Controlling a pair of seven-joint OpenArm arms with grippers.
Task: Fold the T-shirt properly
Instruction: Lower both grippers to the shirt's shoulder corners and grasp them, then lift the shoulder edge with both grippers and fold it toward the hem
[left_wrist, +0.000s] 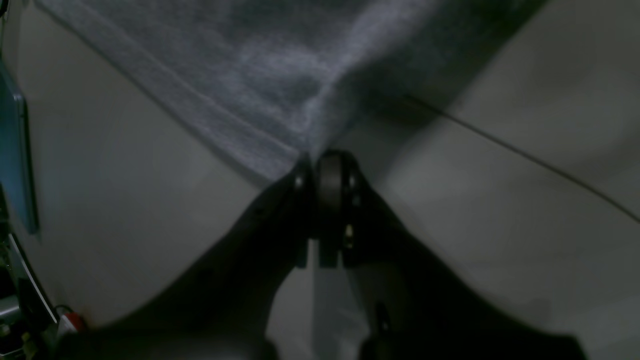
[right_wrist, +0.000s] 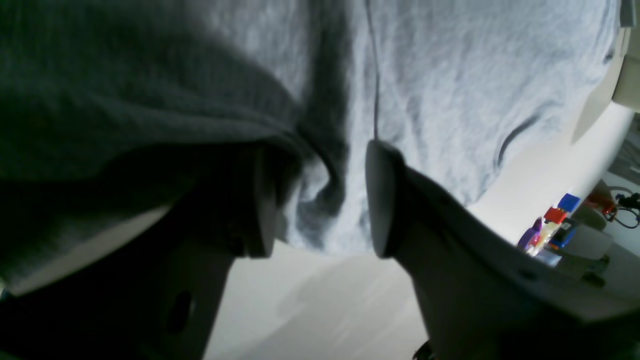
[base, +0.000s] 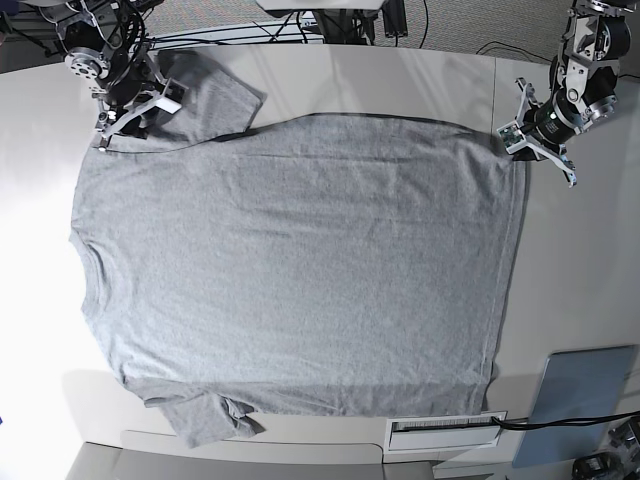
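Base view shows the T-shirt spread flat on the table, long axis sideways. Left gripper pinches its hem corner; right gripper (jaws apart) straddles the sleeve edge.

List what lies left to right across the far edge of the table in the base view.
right gripper → T-shirt sleeve → left gripper

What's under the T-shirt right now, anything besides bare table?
The pale table shows around the spread T-shirt. No lump shows through the cloth, but whatever lies flat beneath is covered. The blue-grey pad lies apart, uncovered.
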